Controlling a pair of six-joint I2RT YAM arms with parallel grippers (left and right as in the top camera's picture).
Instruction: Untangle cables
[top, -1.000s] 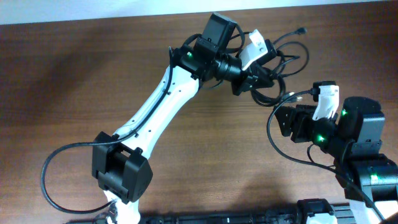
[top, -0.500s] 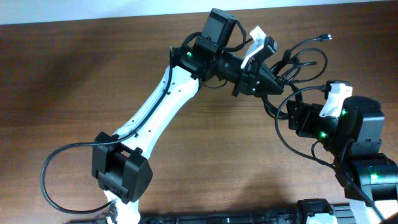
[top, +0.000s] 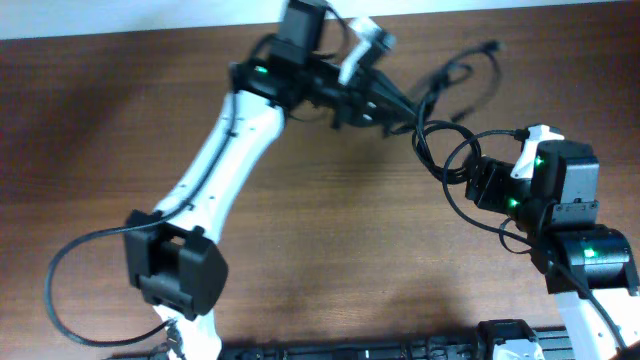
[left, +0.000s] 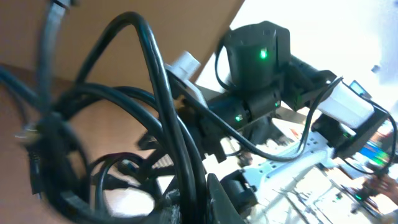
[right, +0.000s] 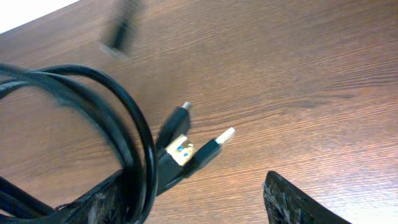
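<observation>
The cables (top: 452, 150) are thin black cords looped in a tangle between my two arms, above the brown table (top: 330, 230). One plug end (top: 490, 47) sticks out at the far side. My left gripper (top: 398, 106) is shut on the cables, and in the left wrist view two strands (left: 180, 143) run down between its fingers (left: 217, 202). My right gripper (right: 199, 208) is open. A loop of cable (right: 134, 143) rests against its left finger (right: 99, 202), with three USB plugs (right: 199, 146) just beyond. Its right finger (right: 292, 199) touches nothing.
Thicker black wires (top: 70, 290) run from the left arm's base at the lower left. The right arm's body (top: 570, 200) fills the right side. The table's far edge (top: 560, 8) lies just behind the tangle.
My left gripper has swung left and toward the far edge, pulling the cables with it and stretching the tangle. The right gripper has shifted slightly and stays at the loop's lower end.
</observation>
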